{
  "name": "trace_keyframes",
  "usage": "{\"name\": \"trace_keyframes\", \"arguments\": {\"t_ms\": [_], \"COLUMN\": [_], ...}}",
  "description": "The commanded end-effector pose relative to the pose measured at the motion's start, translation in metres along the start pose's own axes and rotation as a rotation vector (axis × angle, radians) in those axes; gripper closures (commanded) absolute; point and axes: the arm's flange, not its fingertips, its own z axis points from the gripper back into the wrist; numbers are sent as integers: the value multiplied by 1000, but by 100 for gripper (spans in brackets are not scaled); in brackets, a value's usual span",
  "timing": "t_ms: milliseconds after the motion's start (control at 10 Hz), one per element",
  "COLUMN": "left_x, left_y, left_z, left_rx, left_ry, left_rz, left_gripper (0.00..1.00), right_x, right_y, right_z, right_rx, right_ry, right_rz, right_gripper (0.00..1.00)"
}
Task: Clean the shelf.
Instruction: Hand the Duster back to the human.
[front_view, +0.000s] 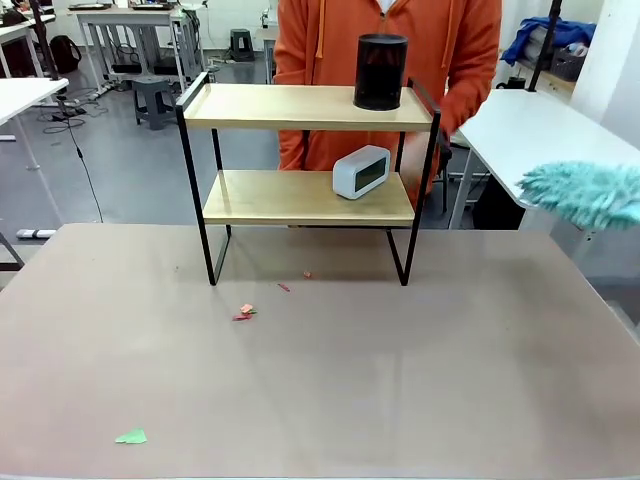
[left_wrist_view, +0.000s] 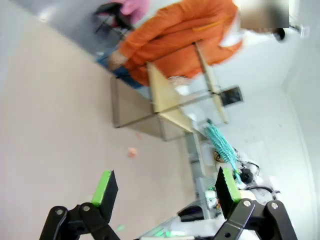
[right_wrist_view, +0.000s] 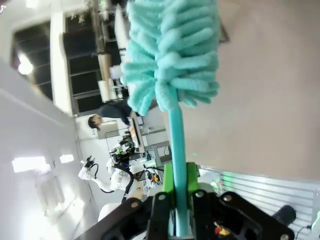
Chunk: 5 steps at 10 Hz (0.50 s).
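The shelf (front_view: 300, 107), two light wooden boards in a thin black frame, stands at the table's far middle. A black cylinder (front_view: 381, 71) sits on its top board and a white clock (front_view: 361, 171) on its lower board. A teal duster (front_view: 585, 193) enters at the right edge, level with the lower board and well clear of the frame. In the right wrist view my right gripper (right_wrist_view: 179, 190) is shut on the duster (right_wrist_view: 172, 55) handle, fluffy head pointing away. My left gripper (left_wrist_view: 165, 187) hangs open above the table, with the shelf (left_wrist_view: 170, 100) and the duster (left_wrist_view: 222, 145) far beyond.
A person in an orange hoodie (front_view: 390, 50) stands right behind the shelf. Small red paper scraps (front_view: 244, 312) and a green scrap (front_view: 131, 436) lie on the beige table (front_view: 400, 380). A white side table (front_view: 530, 125) stands at the right.
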Motion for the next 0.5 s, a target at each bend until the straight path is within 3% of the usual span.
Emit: {"name": "trace_keyframes", "arguments": {"t_ms": [0, 100, 200, 300, 400], "left_x": [9, -1, -20, -46, -69], "left_y": [-60, -82, -97, -106, -111], "left_z": [-45, -77, -114, -147, -168], "left_rx": [-222, -265, -284, -293, -294], "left_ry": [110, 193, 289, 357, 402], "left_rz": [-45, -76, -78, -78, -88], "left_gripper": [0, 0, 0, 0, 0], "right_x": [-10, -21, -39, -67, -83], "right_y": [67, 102, 131, 147, 153], "right_z": [42, 57, 54, 36, 22], "right_rx": [194, 224, 242, 217, 251], "right_ry": [43, 167, 380, 623, 806], "right_rz": [310, 459, 563, 647, 716], "right_gripper": [88, 88, 88, 88, 88]}}
